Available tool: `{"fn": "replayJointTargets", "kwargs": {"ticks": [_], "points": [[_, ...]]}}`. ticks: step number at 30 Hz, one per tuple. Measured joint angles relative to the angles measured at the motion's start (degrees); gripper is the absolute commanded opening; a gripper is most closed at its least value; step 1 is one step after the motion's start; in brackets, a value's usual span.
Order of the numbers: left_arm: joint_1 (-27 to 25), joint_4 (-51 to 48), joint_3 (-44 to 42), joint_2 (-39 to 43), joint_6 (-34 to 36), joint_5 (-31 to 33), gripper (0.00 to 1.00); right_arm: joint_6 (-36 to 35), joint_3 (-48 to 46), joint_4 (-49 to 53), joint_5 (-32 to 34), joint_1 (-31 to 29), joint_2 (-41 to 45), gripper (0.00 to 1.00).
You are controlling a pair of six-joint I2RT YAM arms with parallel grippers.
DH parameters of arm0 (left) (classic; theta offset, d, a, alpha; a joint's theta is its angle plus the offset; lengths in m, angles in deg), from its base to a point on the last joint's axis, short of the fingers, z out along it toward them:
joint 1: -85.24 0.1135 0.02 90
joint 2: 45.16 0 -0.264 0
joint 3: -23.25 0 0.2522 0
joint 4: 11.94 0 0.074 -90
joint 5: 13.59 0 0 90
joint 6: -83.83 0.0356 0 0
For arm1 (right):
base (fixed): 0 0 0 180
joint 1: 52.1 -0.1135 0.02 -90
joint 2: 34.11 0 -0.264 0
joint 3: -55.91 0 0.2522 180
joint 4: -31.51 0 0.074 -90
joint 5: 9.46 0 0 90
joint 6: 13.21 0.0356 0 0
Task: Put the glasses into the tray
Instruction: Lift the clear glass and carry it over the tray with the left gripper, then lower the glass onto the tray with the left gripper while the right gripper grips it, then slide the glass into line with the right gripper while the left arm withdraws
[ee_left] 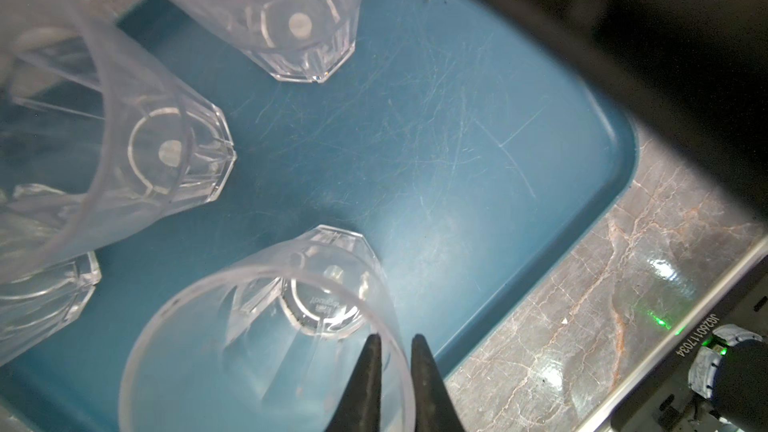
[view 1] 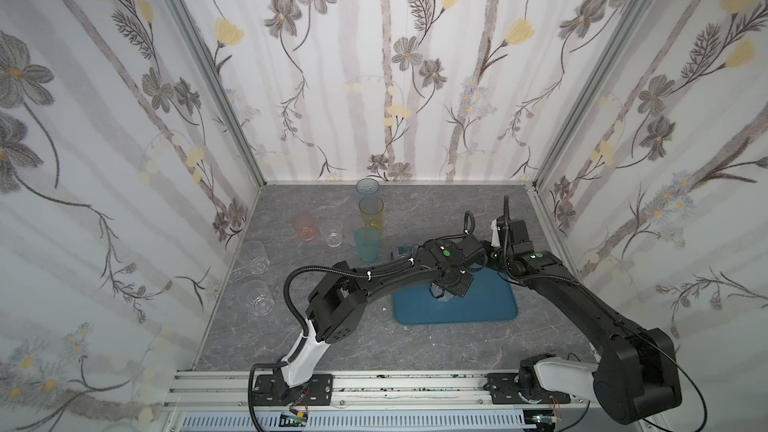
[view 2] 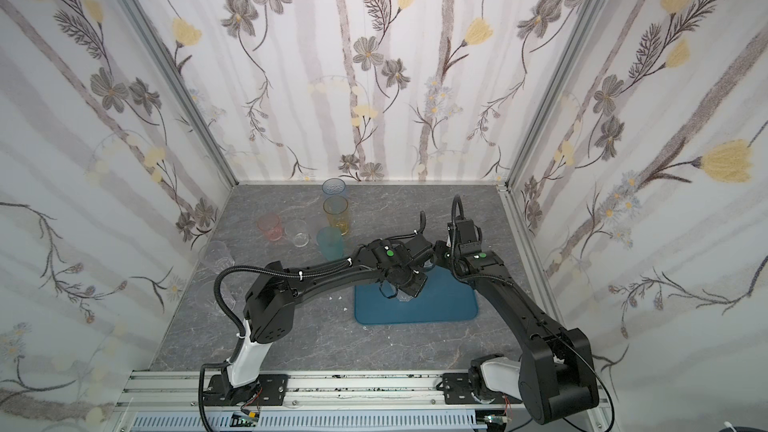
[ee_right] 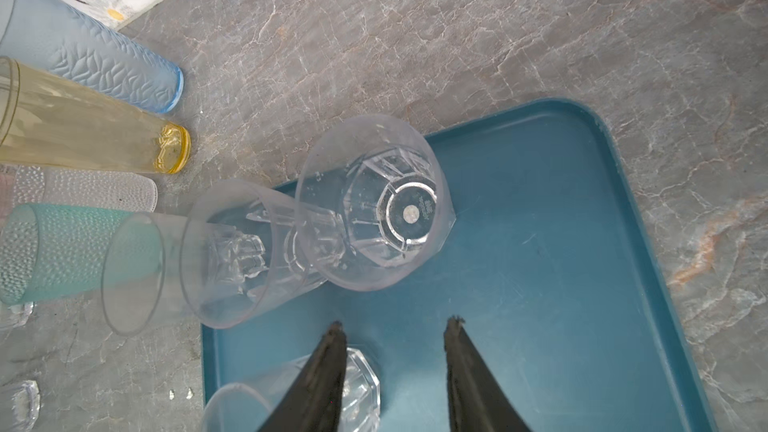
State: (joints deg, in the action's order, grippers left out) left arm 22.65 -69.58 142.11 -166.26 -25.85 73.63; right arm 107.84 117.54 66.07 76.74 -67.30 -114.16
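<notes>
Tray [ee_left: 457, 126] under the left fingers [ee_left: 365, 388]: blue plastic, smooth, dull sheen, finely scratched. Tumbler [ee_left: 266, 326] with its rim between them: clear, glossy, faceted base, wall faintly hazy. Tabletop [ee_left: 582, 326] beyond the fingertips: grey veined stone look, polished. Fingers: matt black.

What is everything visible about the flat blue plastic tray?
The flat rectangular blue plastic tray has rounded corners, a low raised rim and a finely scratched floor. It lies flat on the grey marble-look tabletop. Several clear faceted tumblers stand upright on it, grouped toward one end; the rest is bare.
</notes>
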Motion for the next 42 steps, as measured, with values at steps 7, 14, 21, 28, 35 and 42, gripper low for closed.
{"fn": "replayJointTargets", "kwargs": {"ticks": [7,14,21,28,35,42], "points": [[0.13,0.37,0.11,3.63,1.51,1.03,0.38,0.44,-1.84,0.09,0.11,-0.15,2.03,0.41],[2.95,2.12,-6.6,12.52,3.23,4.87,0.42,0.81,-4.35,1.97,-0.63,-3.26,5.38,0.44],[8.74,11.06,-22.32,26.23,4.2,10.93,0.49,1.07,-6.67,5.11,-1.75,-7.69,7.48,0.45],[9.88,26.67,-40.79,35.63,4.44,16.61,0.61,1.44,-4.61,5.66,-0.48,-11.98,2.95,0.4],[10.19,38.47,-49.09,38.77,2.51,17.49,0.65,1.42,-0.09,5.55,2.62,-15.17,-3.06,0.26],[10.12,42.93,-50.51,38.49,1.53,16.61,0.65,0.37,3.02,7.21,6.34,-17.03,-6.62,0.13]]}}
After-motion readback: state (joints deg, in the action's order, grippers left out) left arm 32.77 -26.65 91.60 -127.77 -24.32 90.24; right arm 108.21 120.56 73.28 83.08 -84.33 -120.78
